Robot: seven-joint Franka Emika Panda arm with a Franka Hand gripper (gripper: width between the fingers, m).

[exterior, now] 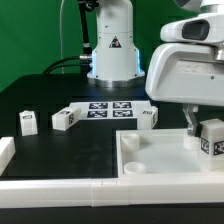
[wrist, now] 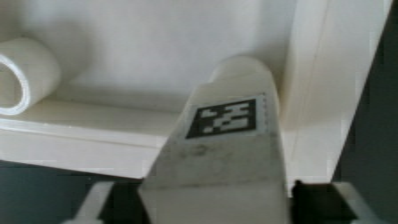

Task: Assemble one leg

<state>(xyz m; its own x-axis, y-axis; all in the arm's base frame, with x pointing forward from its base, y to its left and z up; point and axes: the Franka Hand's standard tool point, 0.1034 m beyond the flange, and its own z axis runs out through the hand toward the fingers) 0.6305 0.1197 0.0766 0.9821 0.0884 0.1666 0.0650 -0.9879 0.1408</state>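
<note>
The claw (exterior: pixel 205 139) is closing on a small white plastic tagged leg (exterior: pixel 211 138), long axis upright, standing on the big white tray-like piece (exterior: pixel 150 160).

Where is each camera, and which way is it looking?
Exterior view: off the arm, low at the table's edge, looking across the black table at the robot's base and a green wall; the gripper shows on the exterior view's right, at a tagged leg over the white tray.
Wrist view: on the wrist, looking along the gripper; the dark fingers flank the leg.
Shared: the gripper, that leg and the tray.
</note>
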